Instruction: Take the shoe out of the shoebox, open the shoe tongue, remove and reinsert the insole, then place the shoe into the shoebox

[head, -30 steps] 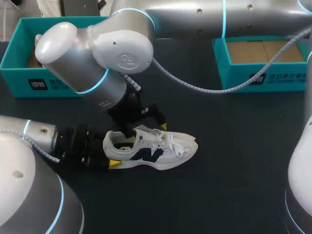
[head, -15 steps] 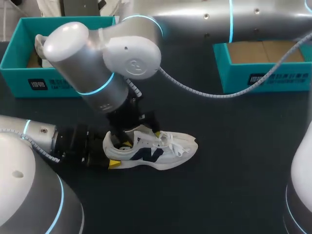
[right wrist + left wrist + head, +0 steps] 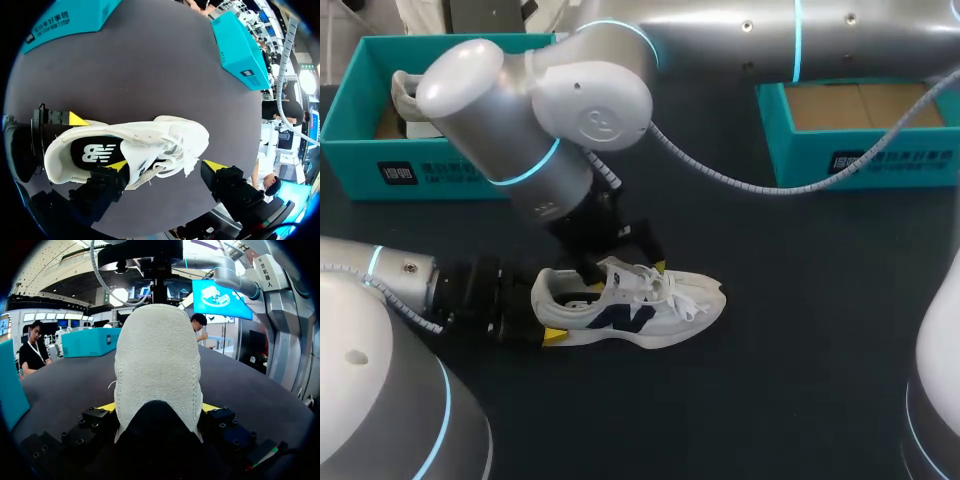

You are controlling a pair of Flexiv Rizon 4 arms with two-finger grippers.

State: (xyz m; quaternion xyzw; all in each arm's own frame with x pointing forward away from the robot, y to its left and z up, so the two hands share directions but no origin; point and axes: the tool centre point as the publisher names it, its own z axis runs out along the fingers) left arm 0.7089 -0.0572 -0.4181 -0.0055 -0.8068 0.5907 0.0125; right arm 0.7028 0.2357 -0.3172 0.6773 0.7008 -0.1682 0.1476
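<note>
With the shoe clamped at its heel by the left tool, the right tool hovers, spread wide and empty, so the insole is judged next.

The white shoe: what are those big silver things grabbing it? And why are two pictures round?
Those silver things are a robot's left arm and right arm. One picture looks down from above. Each round one comes from a camera on a wrist. The white shoe sits on a dark table. Behind it stand the left teal box and the right teal box. The left gripper pinches the shoe's heel between its yellow-tipped fingers. The right gripper hovers open above the laces, holding nothing.
</note>
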